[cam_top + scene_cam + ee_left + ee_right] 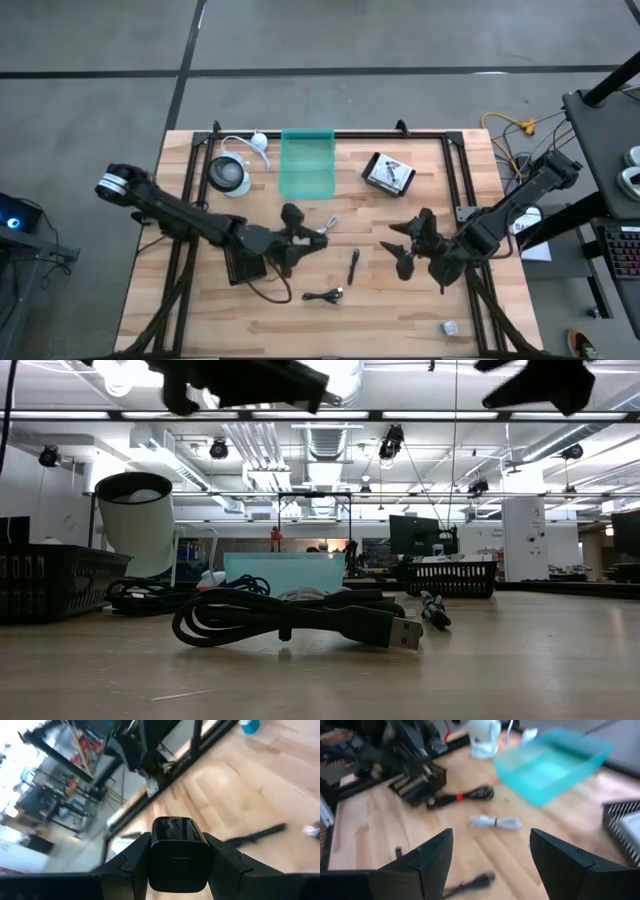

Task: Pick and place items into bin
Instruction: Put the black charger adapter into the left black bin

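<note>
Wooden bench [400, 310], seen from above. Far left rear: a white cup-like device [228, 174] with a white lead. The left hand [292, 240] lies left of centre, above the bench, its fingers pinching a black block [173, 855], as the left wrist view shows; a black tray [246, 266] sits beneath the arm, just beside it. At centre rear stands the teal bin [307, 163], with nothing visible inside. A white cable [328, 225] lies just right of the left hand. Toward the front, a coiled black cable [324, 295] and a black stick [354, 267] rest on the boards, apart from each other. Right of the bin sits a black basket [389, 172] holding white cards. The right hand [412, 246] hovers right of centre, fingers spread wide, gripping nothing. A small grey block [450, 327] lies at the front right.
</note>
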You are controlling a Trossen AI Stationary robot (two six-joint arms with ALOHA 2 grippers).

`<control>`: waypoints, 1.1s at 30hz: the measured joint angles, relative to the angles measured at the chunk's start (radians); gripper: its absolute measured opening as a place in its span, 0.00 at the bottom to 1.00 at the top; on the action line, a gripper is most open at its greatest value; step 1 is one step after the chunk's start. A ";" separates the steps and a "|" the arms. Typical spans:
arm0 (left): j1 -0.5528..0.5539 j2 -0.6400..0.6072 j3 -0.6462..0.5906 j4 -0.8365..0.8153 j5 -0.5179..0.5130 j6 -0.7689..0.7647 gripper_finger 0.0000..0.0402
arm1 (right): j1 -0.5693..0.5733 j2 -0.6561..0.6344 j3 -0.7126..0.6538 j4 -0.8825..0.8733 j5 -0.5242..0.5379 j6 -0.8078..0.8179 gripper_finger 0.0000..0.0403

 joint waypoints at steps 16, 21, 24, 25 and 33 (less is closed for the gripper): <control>-0.153 -0.082 0.006 -0.361 -0.088 -0.548 0.33 | 0.018 0.000 -0.045 -0.002 -0.081 0.028 0.61; -0.198 -0.091 0.008 -0.493 -0.087 -0.722 0.33 | 0.018 0.000 -0.046 -0.003 -0.081 0.011 0.61; -0.224 -0.091 0.015 -0.606 -0.082 -0.819 0.33 | 0.018 0.000 -0.046 -0.002 -0.081 0.005 0.61; -0.232 -0.091 0.020 -0.653 -0.081 -0.854 0.33 | 0.018 0.000 -0.046 -0.003 -0.081 0.005 0.61; -0.269 -0.091 0.094 -1.049 -0.007 -1.168 0.33 | 0.017 0.000 -0.046 -0.002 -0.080 0.000 0.61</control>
